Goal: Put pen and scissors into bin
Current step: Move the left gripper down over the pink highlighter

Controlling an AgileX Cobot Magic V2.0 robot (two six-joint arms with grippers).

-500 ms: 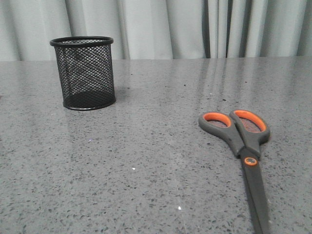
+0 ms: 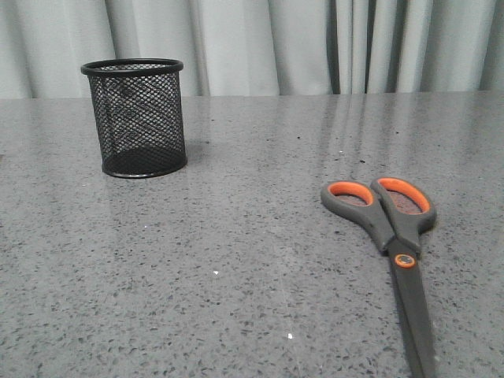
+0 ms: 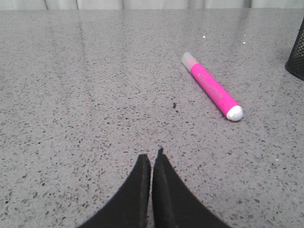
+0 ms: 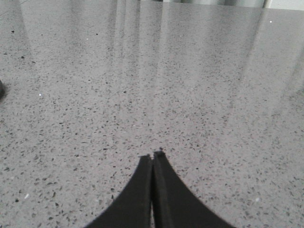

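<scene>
The black mesh bin point(image 2: 135, 116) stands upright at the back left of the grey table in the front view; an edge of it shows in the left wrist view point(image 3: 296, 59). The scissors point(image 2: 394, 241) lie flat at the front right, handles away from me, blades toward the front edge. The pink pen point(image 3: 212, 86) lies flat on the table in the left wrist view, ahead of my left gripper point(image 3: 152, 156), which is shut and empty. My right gripper point(image 4: 153, 155) is shut and empty over bare table. Neither gripper shows in the front view.
The speckled grey table point(image 2: 236, 236) runs back to pale curtains point(image 2: 276, 43). A dark object's edge point(image 4: 1, 89) shows at the side of the right wrist view.
</scene>
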